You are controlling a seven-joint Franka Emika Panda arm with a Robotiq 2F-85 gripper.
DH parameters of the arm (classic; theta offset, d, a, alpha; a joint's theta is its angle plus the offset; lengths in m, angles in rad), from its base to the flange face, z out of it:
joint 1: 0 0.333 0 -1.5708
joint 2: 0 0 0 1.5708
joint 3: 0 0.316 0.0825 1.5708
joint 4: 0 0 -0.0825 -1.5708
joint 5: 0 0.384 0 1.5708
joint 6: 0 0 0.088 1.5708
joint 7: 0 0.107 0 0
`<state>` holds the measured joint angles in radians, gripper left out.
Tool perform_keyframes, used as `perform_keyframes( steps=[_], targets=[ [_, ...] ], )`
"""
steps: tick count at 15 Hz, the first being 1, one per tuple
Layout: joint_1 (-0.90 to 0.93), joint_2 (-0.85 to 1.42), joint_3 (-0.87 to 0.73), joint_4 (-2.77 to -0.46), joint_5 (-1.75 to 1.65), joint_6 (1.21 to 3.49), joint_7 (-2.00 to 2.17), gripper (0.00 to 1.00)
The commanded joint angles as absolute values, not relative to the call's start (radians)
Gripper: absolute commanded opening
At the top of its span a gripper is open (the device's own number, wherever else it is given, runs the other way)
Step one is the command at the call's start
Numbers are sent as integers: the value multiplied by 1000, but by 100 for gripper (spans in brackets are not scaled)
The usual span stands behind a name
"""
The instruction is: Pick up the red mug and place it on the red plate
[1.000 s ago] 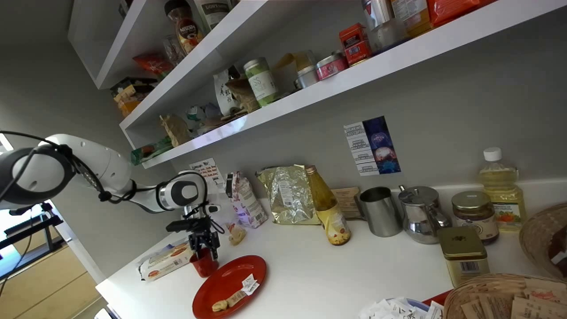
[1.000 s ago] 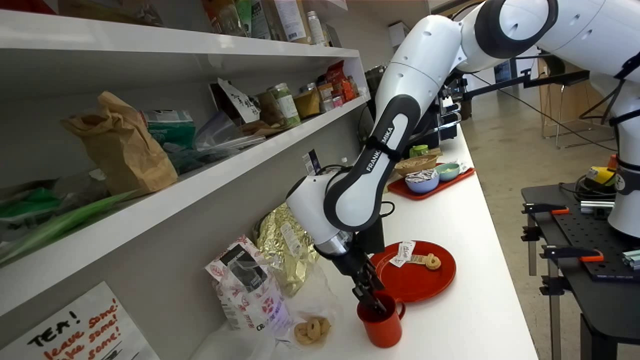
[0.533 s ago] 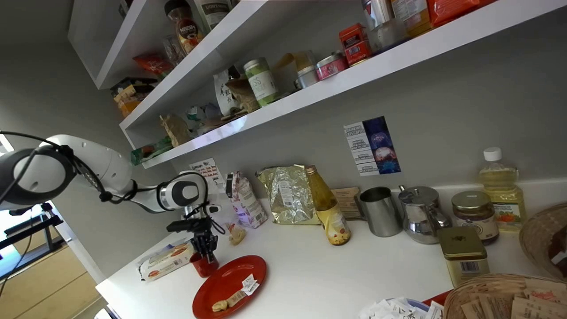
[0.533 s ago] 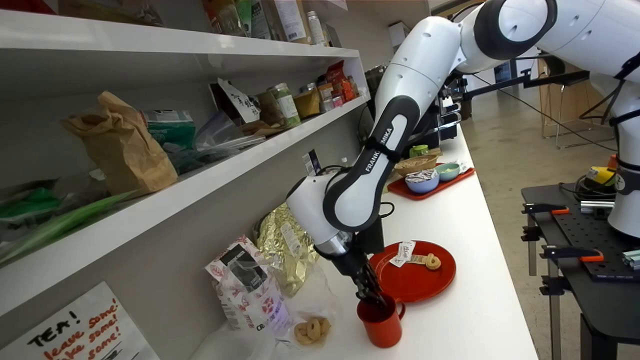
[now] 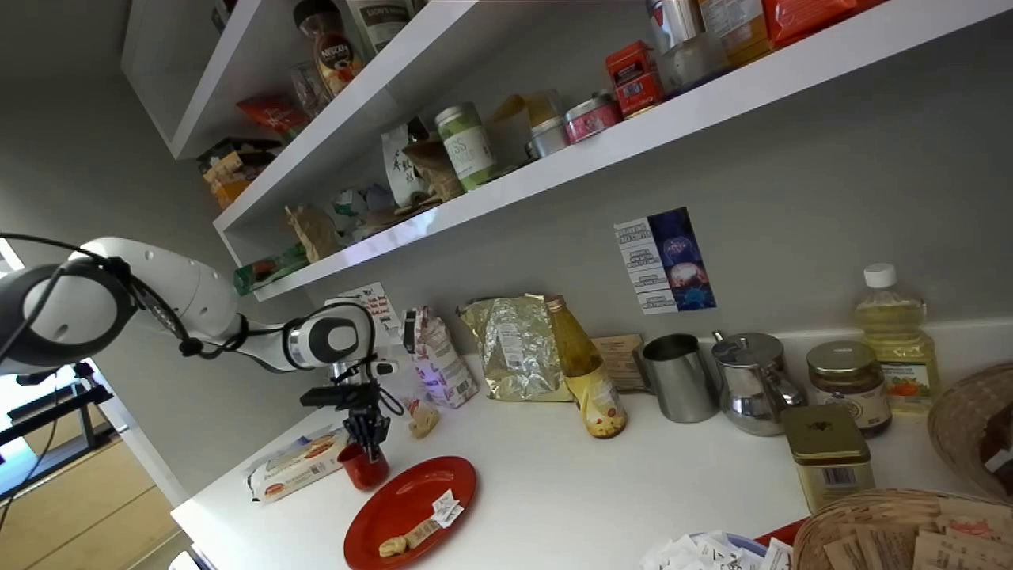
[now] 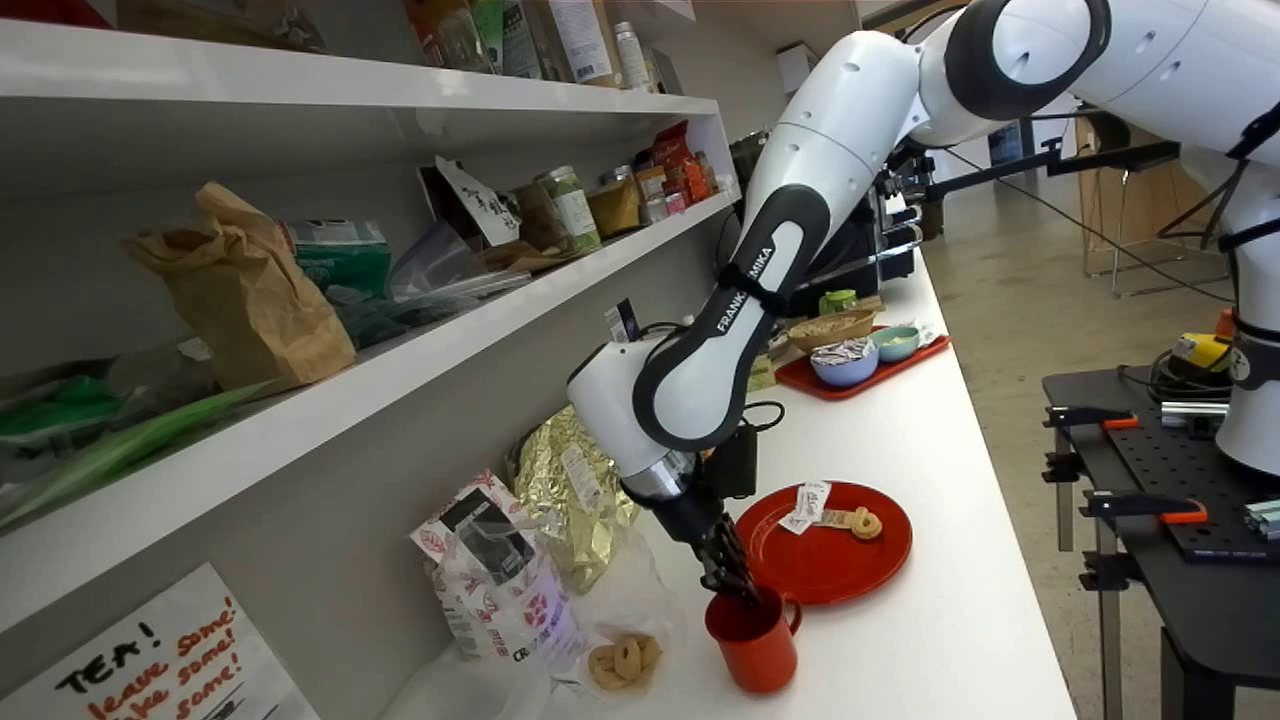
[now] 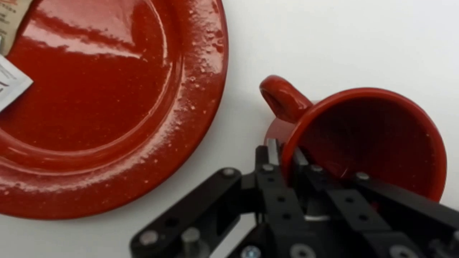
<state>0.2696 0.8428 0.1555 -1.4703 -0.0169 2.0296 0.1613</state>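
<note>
The red mug [image 6: 755,655] stands upright beside the red plate, its rim pinched by my gripper [image 7: 287,154]. One finger [image 7: 273,152] is outside the mug wall and one finger [image 7: 299,157] inside, both close against the rim in the wrist view. The mug's handle [image 7: 287,100] points toward the plate side. In both exterior views the gripper reaches down into the mug from above; whether the mug's base touches the counter, I cannot tell. The red plate [image 6: 805,565] lies flat close by, with paper packets [image 6: 806,505] and a pale ring-shaped bit [image 6: 865,523] on it.
A white-and-red packet [image 5: 297,467] lies just behind the mug. Bagged rings [image 6: 625,662], a patterned bag [image 6: 505,580] and a gold foil bag [image 6: 572,495] line the wall side. A white shelf [image 6: 560,290] overhangs the counter [image 6: 940,650].
My gripper's fingers have come together on the mug's rim. Mug and gripper have shifted slightly, a little up in an exterior view and a little to the left; the plate stays put.
</note>
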Motion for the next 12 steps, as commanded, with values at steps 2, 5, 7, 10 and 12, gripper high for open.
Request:
perform_keyframes(
  steps=[2,5,7,10,12],
  targets=[
    [266,767,155,-1424,4,2001,142,2],
    [271,713,144,-1421,-8,2002,152,2],
    [269,682,140,-1434,-10,1997,155,2],
    [262,639,130,-1484,-11,1995,161,2],
    [253,616,121,-1526,-8,2002,162,2]
  ],
)
